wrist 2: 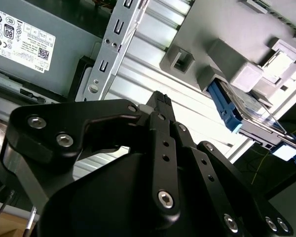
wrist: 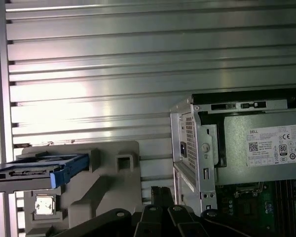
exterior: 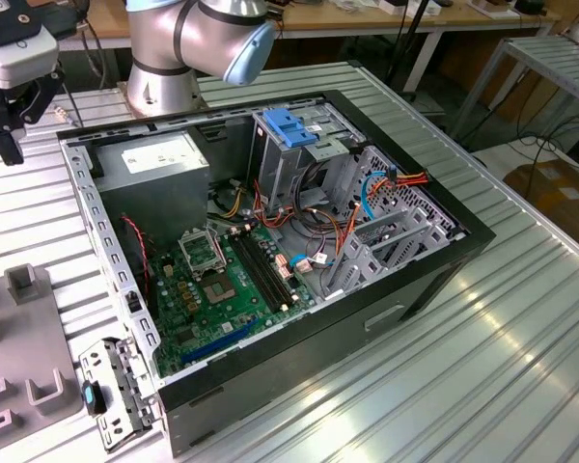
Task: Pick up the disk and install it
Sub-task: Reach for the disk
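- Disk [wrist: 37,171] sits edge-on in a grey fixture [wrist: 113,182] on the worktop [wrist: 138,74]. The fixture is just outside the computer case [exterior: 405,289], by the corner that holds the power supply [exterior: 159,164] and on the side of the worktop at the exterior view's left.
- The gripper [wrist: 161,190] hangs over the worktop between the fixture and that corner of the case, apart from both. Its fingers look pressed together and hold nothing.
- The step in hand looks like the reach for the disk. To do it well, the fingers would need to spread wider than the disk before they come level with it.
- I would grip the metal body rather than a blue rail [wrist 2: 226,109], since the rails probably have to slide into the bay.
- The fixture appears to cradle the disk, so drawing it out along the slot, without twisting, should keep it from jamming.
- Hard to make out on the disk: it shows mostly as a thin edge, so its label and flat faces are barely readable, and how deep it sits in the fixture cannot be told.
- Hard to make out in the case: the bay inside the drive cage [exterior: 299,164] lies under the blue latch plate [exterior: 289,125]. Cables [exterior: 381,188] crowd beside it, and whether they block the way in is unclear.
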Robot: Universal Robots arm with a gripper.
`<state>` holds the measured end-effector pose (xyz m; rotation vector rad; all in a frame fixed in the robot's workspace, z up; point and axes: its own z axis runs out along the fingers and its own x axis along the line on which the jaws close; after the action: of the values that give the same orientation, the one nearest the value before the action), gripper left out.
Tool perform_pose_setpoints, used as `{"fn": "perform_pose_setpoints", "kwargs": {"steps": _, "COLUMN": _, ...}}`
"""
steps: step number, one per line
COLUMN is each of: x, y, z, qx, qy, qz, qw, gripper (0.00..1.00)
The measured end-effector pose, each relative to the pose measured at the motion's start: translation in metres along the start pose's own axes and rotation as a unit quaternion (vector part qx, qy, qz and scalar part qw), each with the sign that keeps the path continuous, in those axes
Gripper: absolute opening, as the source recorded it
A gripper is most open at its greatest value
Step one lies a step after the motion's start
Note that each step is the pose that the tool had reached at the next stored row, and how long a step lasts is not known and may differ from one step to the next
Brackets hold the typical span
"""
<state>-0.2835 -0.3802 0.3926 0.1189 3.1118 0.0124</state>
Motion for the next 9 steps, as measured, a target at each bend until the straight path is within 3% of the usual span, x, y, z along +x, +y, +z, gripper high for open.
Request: {"fn": "perform_pose_setpoints", "kwargs": {"steps": 9, "x": 0.0049, "y": 0.0067, "z": -0.0001, "qx": 0.0, "qy": 0.0, "qz": 0.001, "qw": 1.0, "gripper": 0.11}}
